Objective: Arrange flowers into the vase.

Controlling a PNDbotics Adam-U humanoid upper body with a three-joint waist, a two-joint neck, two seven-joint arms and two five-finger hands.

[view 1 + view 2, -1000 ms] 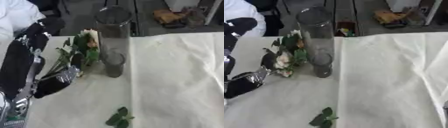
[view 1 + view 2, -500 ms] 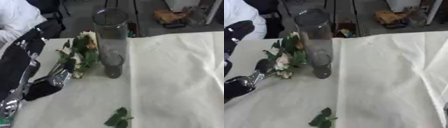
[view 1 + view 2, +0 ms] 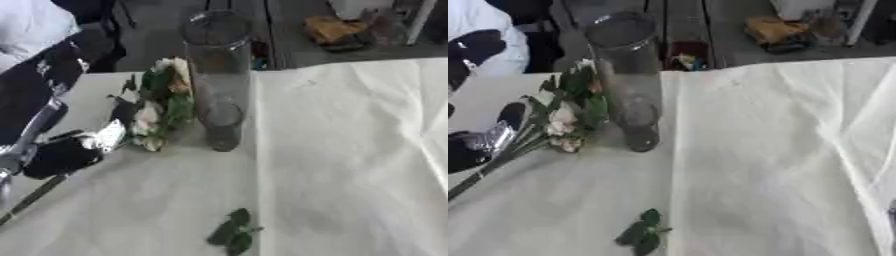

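A tall clear glass vase [image 3: 217,75] stands upright on the white cloth at the upper middle. Just left of it lies a bunch of flowers [image 3: 160,107] with pale blooms and green leaves, the heads leaning against the vase's side. The long stems [image 3: 490,169] run down-left towards the table edge. My left hand [image 3: 68,152], black with silver parts, is open beside the stems below the blooms. A dark sliver at the right edge, low in the right eye view, may be my right hand [image 3: 892,214].
A loose green leaf sprig [image 3: 231,232] lies on the cloth in front of the vase. The white tablecloth [image 3: 350,150] stretches to the right with a few creases. Beyond the far edge are a dark floor and some clutter [image 3: 337,30].
My left arm has drawn slightly to the left. The flowers stay beside the vase, which has not moved.
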